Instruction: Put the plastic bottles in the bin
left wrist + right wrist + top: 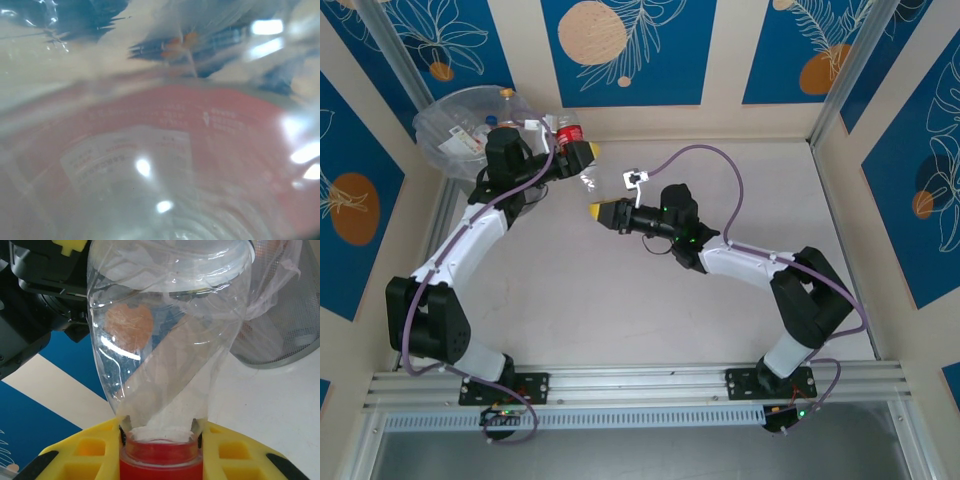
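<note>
A clear plastic bottle (165, 335) with a red cap and a red label stands neck-down between the yellow fingers of my right gripper (161, 435), which is shut on its neck; that gripper (603, 212) sits mid-table. The other end of the same bottle (568, 130) is at my left gripper (565, 142), just right of the bin's rim. Its label (200, 130) is pressed up against the left wrist camera and hides the fingers. The round grey bin (430, 125) with its clear bag stands in the far left corner, with several bottles inside, and its mesh wall (285, 330) appears past the held bottle.
Blue patterned walls close in the table on three sides. The right arm's purple cable loops over the middle of the table with a small white clip (635, 178) on it. An aluminium rail (640, 380) with both arm bases runs along the near edge.
</note>
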Available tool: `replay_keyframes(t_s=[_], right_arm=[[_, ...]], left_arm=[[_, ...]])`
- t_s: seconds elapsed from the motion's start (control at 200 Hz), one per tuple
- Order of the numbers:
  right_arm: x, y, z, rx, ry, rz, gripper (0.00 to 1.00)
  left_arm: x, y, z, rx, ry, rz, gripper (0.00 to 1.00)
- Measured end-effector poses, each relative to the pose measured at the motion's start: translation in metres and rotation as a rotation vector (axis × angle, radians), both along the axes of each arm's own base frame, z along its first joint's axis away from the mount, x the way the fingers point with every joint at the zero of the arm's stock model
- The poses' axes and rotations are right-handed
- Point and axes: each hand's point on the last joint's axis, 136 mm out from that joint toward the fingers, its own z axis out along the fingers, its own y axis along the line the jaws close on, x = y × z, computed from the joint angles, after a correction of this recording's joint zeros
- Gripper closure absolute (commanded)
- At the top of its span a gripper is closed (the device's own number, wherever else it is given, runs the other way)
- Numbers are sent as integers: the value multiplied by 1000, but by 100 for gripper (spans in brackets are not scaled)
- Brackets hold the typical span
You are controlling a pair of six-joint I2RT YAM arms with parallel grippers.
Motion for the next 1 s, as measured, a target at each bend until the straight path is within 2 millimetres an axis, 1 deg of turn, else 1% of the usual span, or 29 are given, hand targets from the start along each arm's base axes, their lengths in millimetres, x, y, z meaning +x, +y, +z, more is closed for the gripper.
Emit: replay_keyframes(t_s=[0.085, 0.155, 0.195, 0.25, 0.26, 0.29, 0.305, 0.42, 0.515, 0.63, 0.735, 0.825, 0.92, 1.0], right_arm=[[0, -2, 1, -3, -2, -3, 54], [-1, -4, 3, -9, -10, -2, 45], [0, -6, 5, -10, -18, -6, 35], [-1, -8, 10, -13, -39, -11, 25], [0, -9, 10, -12, -35, -15, 21], [1, -11, 12, -13, -41, -22, 5], [1, -12, 13, -16, -48, -27, 0], [8, -25, 20, -28, -70, -77, 1], [13, -39, 20, -47, -79, -127, 1], [15, -57, 14, -87, -77, -185, 1], [17, -69, 8, -122, -73, -226, 1], [17, -77, 1, -146, -65, -248, 1], [16, -82, -7, -171, -49, -264, 1], [15, -84, -13, -188, -37, -270, 1]], left_arm=[[0, 0, 2, 4, 3, -1, 36], [0, 0, 4, 8, 11, -2, 40], [1, 1, 7, 13, 13, 6, 42], [3, 4, 10, 19, 16, 21, 42], [4, 5, 11, 20, 16, 26, 42], [6, 8, 14, 21, 13, 36, 42], [7, 9, 15, 22, 12, 43, 42], [16, 23, 25, 24, 5, 91, 42], [28, 43, 34, 37, 6, 151, 41], [47, 82, 51, 63, -6, 264, 40], [64, 124, 75, 82, -33, 377, 40], [77, 154, 96, 108, -68, 461, 39], [89, 178, 106, 144, -83, 532, 39], [101, 194, 106, 178, -77, 586, 39]])
